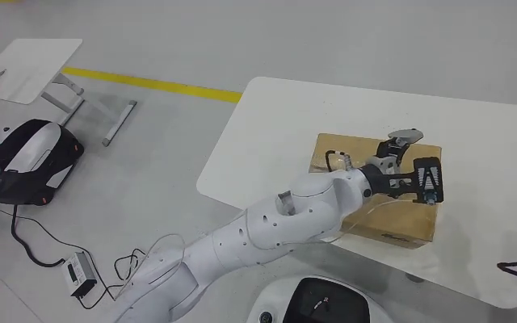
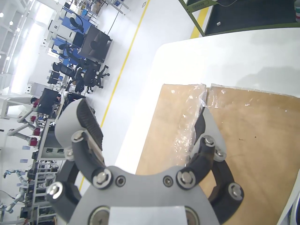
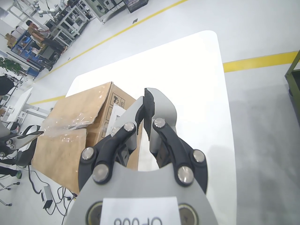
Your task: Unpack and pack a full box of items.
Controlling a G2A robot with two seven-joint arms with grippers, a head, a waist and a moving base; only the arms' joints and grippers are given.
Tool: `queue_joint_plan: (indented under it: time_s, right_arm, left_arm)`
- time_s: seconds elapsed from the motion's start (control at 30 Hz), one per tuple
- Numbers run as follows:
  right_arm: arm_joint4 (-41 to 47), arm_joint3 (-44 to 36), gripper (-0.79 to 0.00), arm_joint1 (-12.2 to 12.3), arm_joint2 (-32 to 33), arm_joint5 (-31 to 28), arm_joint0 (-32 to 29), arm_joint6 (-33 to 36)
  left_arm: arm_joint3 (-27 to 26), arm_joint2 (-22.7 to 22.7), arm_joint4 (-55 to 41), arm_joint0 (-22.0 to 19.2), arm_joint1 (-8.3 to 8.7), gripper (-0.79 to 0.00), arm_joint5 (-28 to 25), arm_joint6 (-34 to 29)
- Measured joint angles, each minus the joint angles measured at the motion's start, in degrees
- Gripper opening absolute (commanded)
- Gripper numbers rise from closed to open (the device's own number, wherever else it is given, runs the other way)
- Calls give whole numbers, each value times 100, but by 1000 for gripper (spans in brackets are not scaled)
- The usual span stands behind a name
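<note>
**Item 1, box** [image 1: 410, 216]: brown cardboard, set on the white table [image 1: 275, 129] toward its near edge. The top flaps are seen folded down and meeting at a middle seam. A white label [image 3: 117, 115] is fixed to one side wall.

**Item 2, tape** [image 2: 187, 118]: clear plastic, laid along the seam. It is seen crumpled and partly torn loose, with a narrow gap showing between the flaps at the far end.

**Item 3, left gripper** [image 2: 141, 113]: held over the top of the box, with its fingers spread wide apart and nothing between them. One finger [image 2: 206, 122] is placed at the seam amid the crumpled tape, though contact with the cardboard cannot be judged. The other finger is held out past the box edge, above the table rim and floor.

**Item 4, right gripper** [image 3: 144, 99]: held above the bare table, just beside the labelled side of the box. Its fingers are pressed together with nothing between them.

**Item 5, surroundings:** a yellow line [image 1: 153, 82] is painted on the grey floor beyond the table. Cables and a small power unit [image 1: 79, 274] are laid on the floor near the robot.
</note>
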Motion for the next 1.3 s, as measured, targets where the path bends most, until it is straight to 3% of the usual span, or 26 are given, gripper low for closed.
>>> queue_joint_plan:
  time_s: [0.2, 0.53, 0.73, 0.83, 1.0, 1.3]
  right_arm:
    - [188, -54, -785, 13, -46, -105, 92, 41]
    - [822, -135, -785, 19, -658, -314, 658, 342]
    - [809, -21, -785, -2, -1470, -376, 1252, 532]
    - [688, 95, -785, -26, -1953, -400, 1620, 615]
    - [594, 395, -785, -100, -2780, -394, 2252, 718]
    - [858, 1443, -785, -378, -4380, -292, 3460, 816]
  left_arm:
    - [-371, -560, 19, 303, 107, 0, -235, -129]
    - [-1356, -2669, -286, 1760, 513, 0, -599, -674]
    - [-1689, -3877, -775, 2622, 640, 0, -430, -785]
    - [-1777, -4271, -938, 2925, 675, 0, -375, -819]
    - [-1921, -4708, -1136, 3305, 711, 0, -284, -850]
    - [-1931, -4725, -1129, 3324, 712, 0, -266, -837]
